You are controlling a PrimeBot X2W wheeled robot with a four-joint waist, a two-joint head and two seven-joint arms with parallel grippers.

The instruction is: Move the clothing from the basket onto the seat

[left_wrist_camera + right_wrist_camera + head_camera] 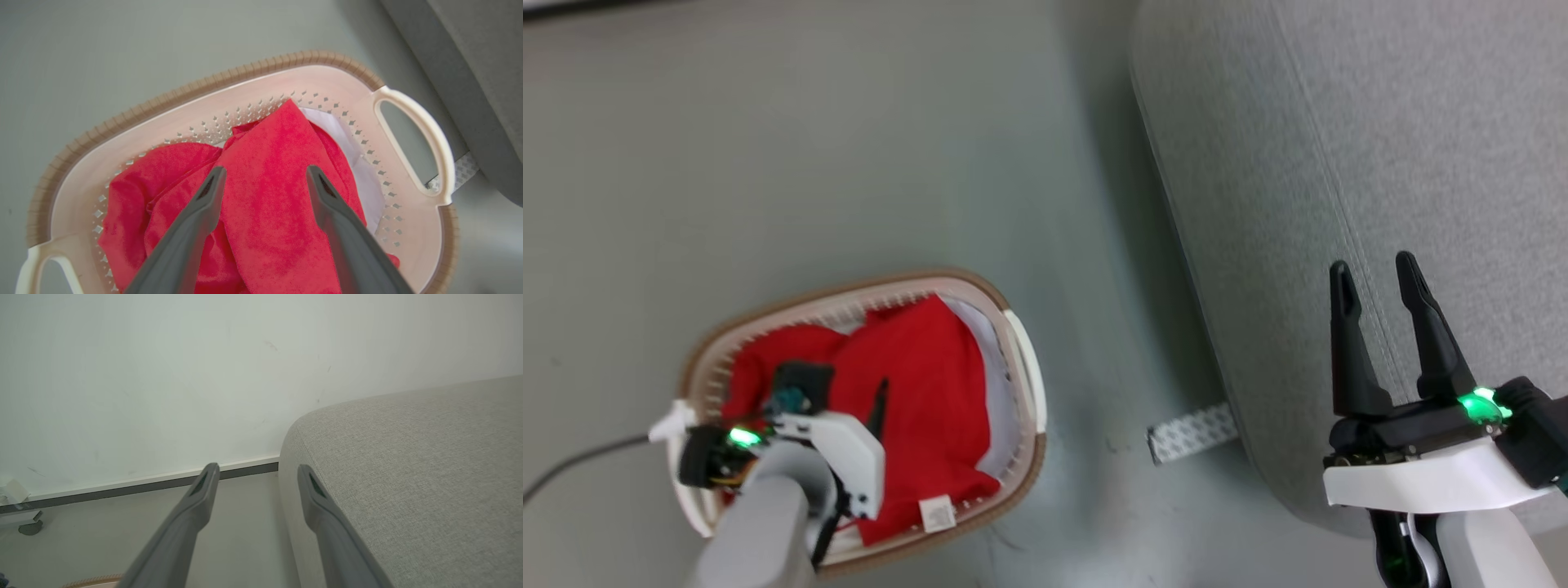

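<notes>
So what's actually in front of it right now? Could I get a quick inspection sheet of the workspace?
Surface: smooth grey floor; the basket stands on it beside the seat.
Job's things: red clothing piled in the basket; none on the visible seat.
Clutter: white cloth under the clothing; patterned strip on the floor at the seat's base.
Grippers: left gripper open over the clothing, contact unclear; right gripper open, empty, over the seat's edge.
Cables: one dark cable on the floor left of the basket.
Surroundings: pale wall with skirting board.
</notes>
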